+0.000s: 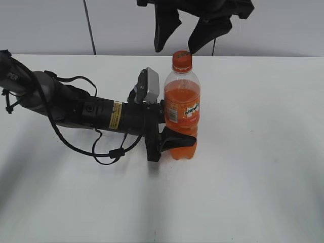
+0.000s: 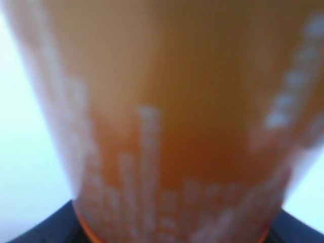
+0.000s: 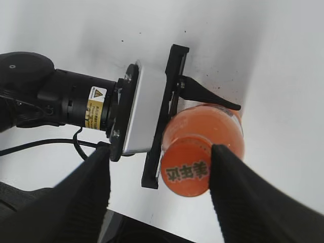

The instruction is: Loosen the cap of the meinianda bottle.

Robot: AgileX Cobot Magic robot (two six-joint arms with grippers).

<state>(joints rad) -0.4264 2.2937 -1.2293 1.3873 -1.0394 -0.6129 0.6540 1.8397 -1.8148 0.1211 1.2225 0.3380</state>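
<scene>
bottle: meinianda bottle (image 1: 182, 111) standing upright mid-table.
left gripper (image 1: 174, 137): clamping bottle's lower body.
right gripper (image 3: 159, 190): hanging wide open, holding nothing, astride cap (image 3: 185, 171).
step: lining up.
next: dropping, closing, twisting.

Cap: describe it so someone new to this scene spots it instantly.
On the white table one tall bottle of orange soda stands upright, clamped low on its body by the left pincer. The cap is the small round orange piece at its top, under the open right pincer; only it carries dark printed characters on top.
</scene>
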